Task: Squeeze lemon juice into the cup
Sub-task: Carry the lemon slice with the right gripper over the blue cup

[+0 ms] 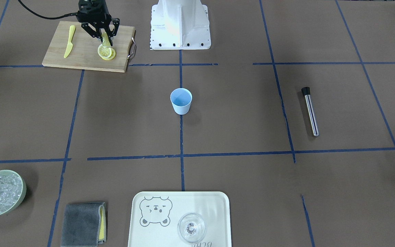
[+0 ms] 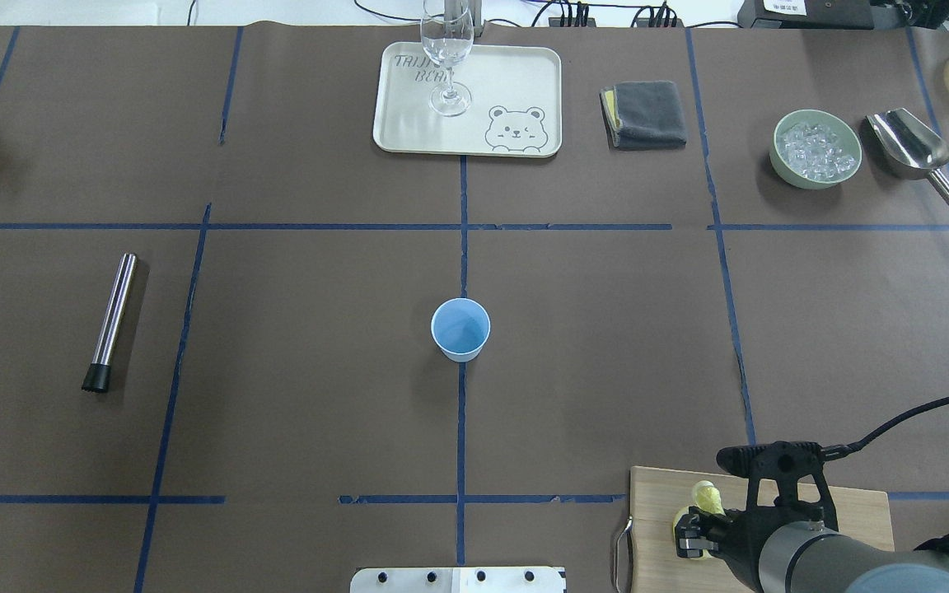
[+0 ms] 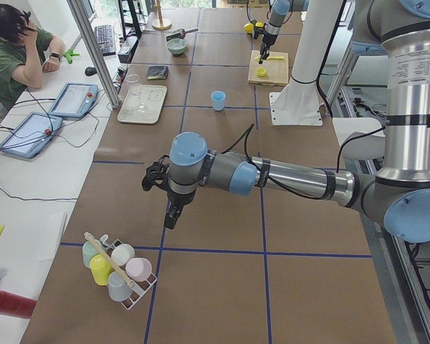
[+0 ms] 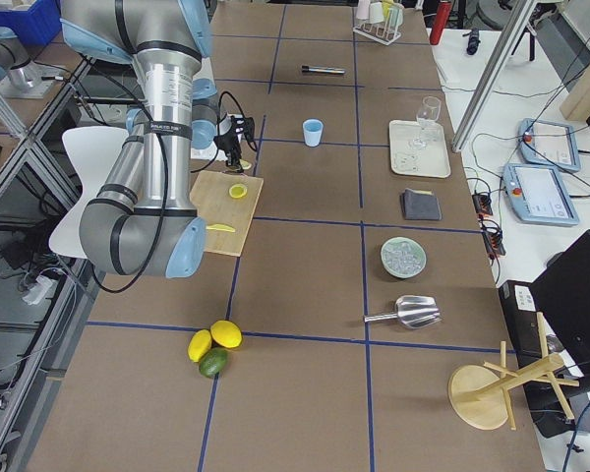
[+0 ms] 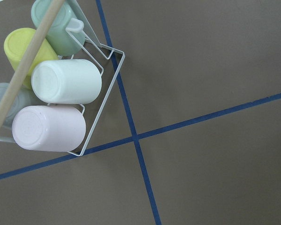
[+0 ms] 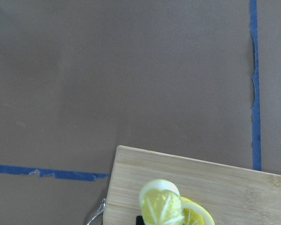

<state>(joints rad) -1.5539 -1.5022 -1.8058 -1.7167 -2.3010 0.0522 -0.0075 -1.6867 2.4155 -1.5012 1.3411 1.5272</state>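
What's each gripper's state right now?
Left gripper: empty, above the table; open or closed cannot be told; only the side view shows it.
Right gripper: closed on a lemon slice above the cutting board.

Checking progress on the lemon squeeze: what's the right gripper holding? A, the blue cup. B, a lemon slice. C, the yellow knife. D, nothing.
B: the right gripper pinches a lemon slice on edge, above the other slices on the board.
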